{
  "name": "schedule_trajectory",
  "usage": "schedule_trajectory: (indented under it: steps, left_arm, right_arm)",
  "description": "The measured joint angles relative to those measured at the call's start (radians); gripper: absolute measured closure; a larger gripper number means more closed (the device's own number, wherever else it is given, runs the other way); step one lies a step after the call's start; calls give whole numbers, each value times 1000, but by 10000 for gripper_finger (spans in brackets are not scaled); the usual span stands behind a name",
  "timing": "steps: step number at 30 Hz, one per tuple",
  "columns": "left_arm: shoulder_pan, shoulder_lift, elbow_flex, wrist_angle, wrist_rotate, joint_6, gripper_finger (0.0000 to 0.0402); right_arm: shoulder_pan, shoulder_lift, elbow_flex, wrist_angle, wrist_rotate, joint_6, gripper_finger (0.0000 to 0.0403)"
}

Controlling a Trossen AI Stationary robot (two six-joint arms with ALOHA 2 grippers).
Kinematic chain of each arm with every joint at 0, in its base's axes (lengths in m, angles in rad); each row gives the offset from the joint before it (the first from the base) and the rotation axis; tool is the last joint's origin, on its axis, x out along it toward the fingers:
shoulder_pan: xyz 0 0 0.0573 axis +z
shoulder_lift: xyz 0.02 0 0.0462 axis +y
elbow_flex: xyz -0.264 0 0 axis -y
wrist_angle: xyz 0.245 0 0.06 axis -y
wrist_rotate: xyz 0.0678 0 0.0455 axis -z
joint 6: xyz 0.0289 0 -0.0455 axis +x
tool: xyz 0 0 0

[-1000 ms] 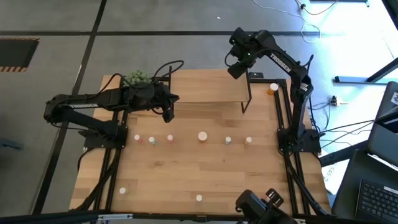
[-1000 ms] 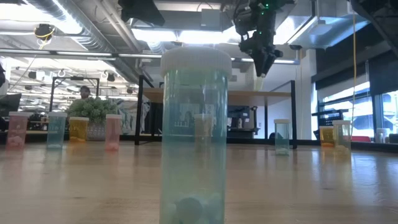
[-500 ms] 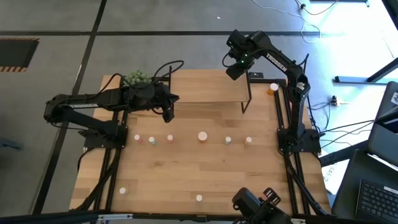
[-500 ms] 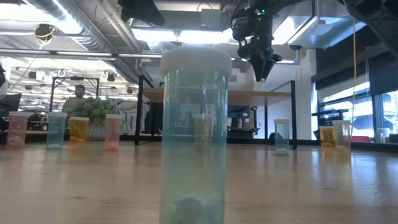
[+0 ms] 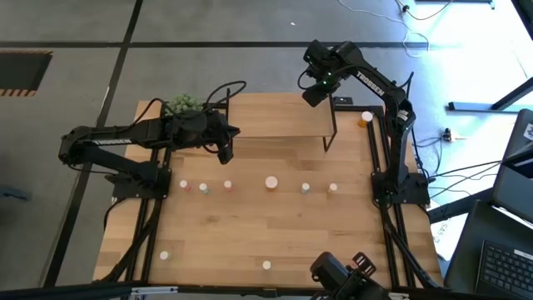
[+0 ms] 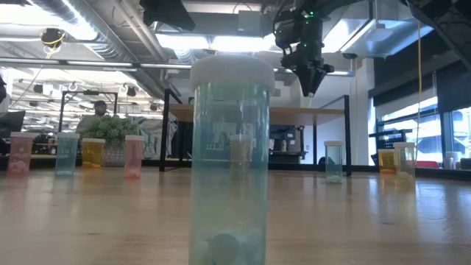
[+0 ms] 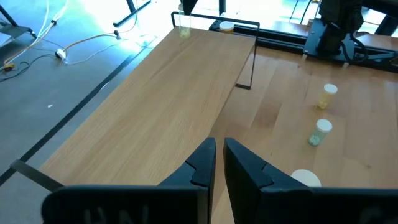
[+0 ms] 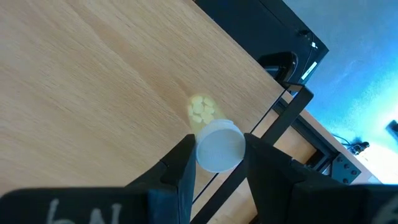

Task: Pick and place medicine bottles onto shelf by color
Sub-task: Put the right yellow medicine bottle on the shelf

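My right gripper (image 5: pixel 315 93) is over the far right corner of the shelf (image 5: pixel 275 117), shut on a pale yellow-green medicine bottle (image 8: pixel 200 110) with a white cap. My left gripper (image 7: pixel 219 158) hangs over the shelf's near left part, shut and with nothing in it. Several small medicine bottles stand in a row on the tabletop in front of the shelf, among them a wider one (image 5: pixel 271 182). Two more (image 5: pixel 164 256) (image 5: pixel 266 266) stand nearer the front edge. An orange one (image 5: pixel 366 117) stands on the table to the right of the shelf. My right gripper pinches the bottle's white cap (image 8: pixel 208 149) between its two fingers, one on each side. The fingers come from above, pointing steeply down. The bottle hangs upright below them over the shelf board (image 8: pixel 93 74); whether its base touches the board I cannot tell.
A spiky green potted plant (image 5: pixel 185 103) stands at the shelf's far left corner, beside the left arm. The shelf's black frame leg (image 7: pixel 252 59) stands at its near right corner. In the low view one bottle (image 6: pixel 230 162) stands close to the camera.
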Motion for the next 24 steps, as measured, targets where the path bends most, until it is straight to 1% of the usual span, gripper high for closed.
schedule_trajectory:
  steps: [18,22,24]
  left_arm:
    - [0,0,0,0,0,0,374]
    - [0,0,0,0,0,0,374]
    - [0,0,0,0,0,0,374]
  right_arm:
    - [0,0,0,-7,24,4,279]
    - [0,3,0,-5,-12,3,279]
    - [0,3,0,-5,-14,3,279]
